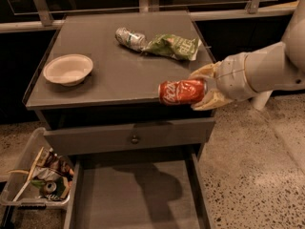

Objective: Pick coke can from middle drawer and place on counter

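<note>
Gripping the coke can [182,91] sideways by its right end, the gripper [200,90] is clamped on it in mid-air. The can sits slightly higher than the desk [119,75] at its front right edge, above the pulled-out middle drawer [138,197], whose floor is bare. We judge that height lets it clear the edge for placing. We see free desk just behind the can, with a bowl [68,69] to the left and a crushed silver can [129,38] touching a green bag [172,46] at the back. A knobbed drawer front [135,139] sits under the desk top. A trash bin [40,182] stands on the speckled floor [257,175].
</note>
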`<state>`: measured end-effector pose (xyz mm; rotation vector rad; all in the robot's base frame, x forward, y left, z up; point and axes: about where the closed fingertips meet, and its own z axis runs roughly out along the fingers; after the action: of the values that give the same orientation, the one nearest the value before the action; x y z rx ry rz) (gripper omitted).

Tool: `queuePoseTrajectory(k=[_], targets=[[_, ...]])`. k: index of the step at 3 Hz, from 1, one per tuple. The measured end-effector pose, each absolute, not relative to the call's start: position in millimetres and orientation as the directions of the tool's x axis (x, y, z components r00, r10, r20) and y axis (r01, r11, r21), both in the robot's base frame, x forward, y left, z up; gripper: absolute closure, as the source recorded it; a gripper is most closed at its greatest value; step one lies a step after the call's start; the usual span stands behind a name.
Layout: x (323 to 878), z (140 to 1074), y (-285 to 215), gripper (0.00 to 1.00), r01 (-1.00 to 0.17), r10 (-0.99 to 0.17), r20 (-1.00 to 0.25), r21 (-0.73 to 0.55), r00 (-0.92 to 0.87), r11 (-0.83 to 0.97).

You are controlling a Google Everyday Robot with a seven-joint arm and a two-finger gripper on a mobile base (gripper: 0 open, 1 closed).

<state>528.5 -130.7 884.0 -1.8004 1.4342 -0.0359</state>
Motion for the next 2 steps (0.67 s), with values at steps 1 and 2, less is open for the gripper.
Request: queuePoseTrajectory(k=[1, 2], targets=[[530.6, 889.1, -132.2, 1.0, -0.796, -0.825, -0.441, -0.604, 0.353, -0.017], [531.9, 888.7, -129.8, 1.0, -0.795, -0.819, -0.454, -0.606, 0.35, -0.005]])
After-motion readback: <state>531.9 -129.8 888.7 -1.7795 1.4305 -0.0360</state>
